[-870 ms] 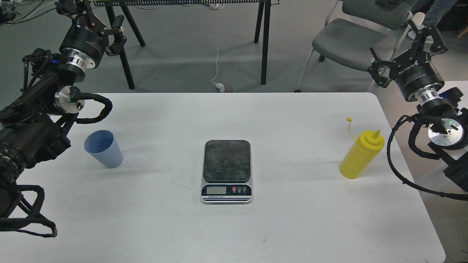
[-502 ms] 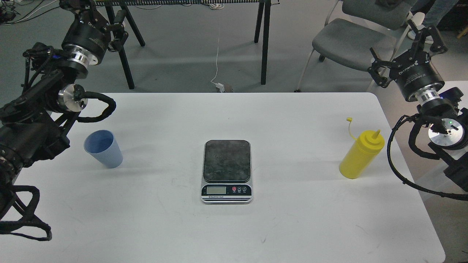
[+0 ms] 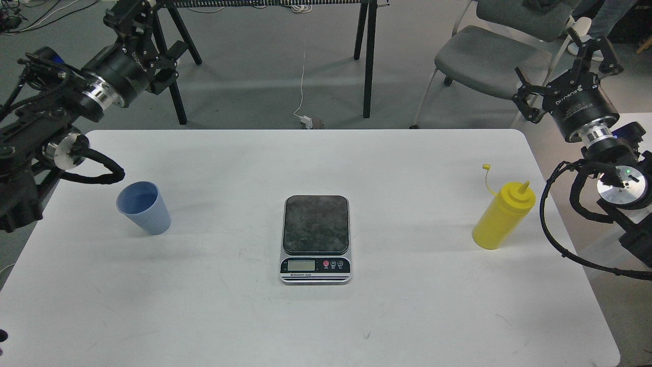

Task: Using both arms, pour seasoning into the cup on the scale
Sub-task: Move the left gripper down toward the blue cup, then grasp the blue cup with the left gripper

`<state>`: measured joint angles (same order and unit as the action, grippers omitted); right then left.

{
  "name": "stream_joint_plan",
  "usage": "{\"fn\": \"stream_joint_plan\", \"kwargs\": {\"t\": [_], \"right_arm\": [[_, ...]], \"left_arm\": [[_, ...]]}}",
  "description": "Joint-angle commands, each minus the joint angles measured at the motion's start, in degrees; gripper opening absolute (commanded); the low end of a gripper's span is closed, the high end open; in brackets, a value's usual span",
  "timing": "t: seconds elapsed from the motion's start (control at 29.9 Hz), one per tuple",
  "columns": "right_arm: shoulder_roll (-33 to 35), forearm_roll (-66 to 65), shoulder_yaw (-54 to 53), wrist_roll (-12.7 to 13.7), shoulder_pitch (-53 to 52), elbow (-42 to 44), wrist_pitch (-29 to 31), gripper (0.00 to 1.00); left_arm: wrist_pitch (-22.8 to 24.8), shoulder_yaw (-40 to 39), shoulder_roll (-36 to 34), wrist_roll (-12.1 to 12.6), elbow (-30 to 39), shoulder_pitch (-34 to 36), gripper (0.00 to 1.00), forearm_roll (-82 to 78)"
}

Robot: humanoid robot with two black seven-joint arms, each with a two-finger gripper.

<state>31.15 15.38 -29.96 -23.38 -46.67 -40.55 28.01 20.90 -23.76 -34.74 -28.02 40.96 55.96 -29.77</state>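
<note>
The light-blue cup stands upright on the left of the white table. The scale lies at the table's middle with nothing on its dark plate. The yellow seasoning bottle stands upright at the right, its nozzle uncovered and its cap hanging on the tether. My left gripper is open and empty, raised beyond the table's far left corner, well above and behind the cup. My right gripper is open and empty, raised off the table's right edge, behind the bottle.
A grey chair stands behind the table at the right. Black trestle legs and a white cable with a plug are on the floor behind. The table's far edge runs just below them.
</note>
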Motion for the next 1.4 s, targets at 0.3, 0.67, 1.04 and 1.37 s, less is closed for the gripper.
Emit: {"fn": "stream_joint_plan", "kwargs": {"t": [0.3, 0.67, 1.04, 1.37], "right_arm": [[0.14, -0.08, -0.01, 0.0, -0.09, -0.31, -0.01, 0.99], [0.14, -0.08, 0.08, 0.0, -0.09, -0.58, -0.01, 0.99], [0.14, -0.08, 0.17, 0.0, -0.09, -0.67, -0.01, 0.99], [0.84, -0.08, 0.17, 0.0, 0.0, -1.11, -0.01, 0.99]], "left_arm": [[2.39, 1.96, -16.59, 0.02, 6.06, -2.34, 0.99, -36.12], [-13.77, 12.49, -14.58, 0.02, 1.67, -9.03, 0.98, -50.65], [-15.71, 15.58, -11.5, 0.02, -1.84, -9.46, 0.97, -50.38], [-17.74, 17.87, -10.61, 0.02, -3.96, -13.51, 0.97, -50.73]]}}
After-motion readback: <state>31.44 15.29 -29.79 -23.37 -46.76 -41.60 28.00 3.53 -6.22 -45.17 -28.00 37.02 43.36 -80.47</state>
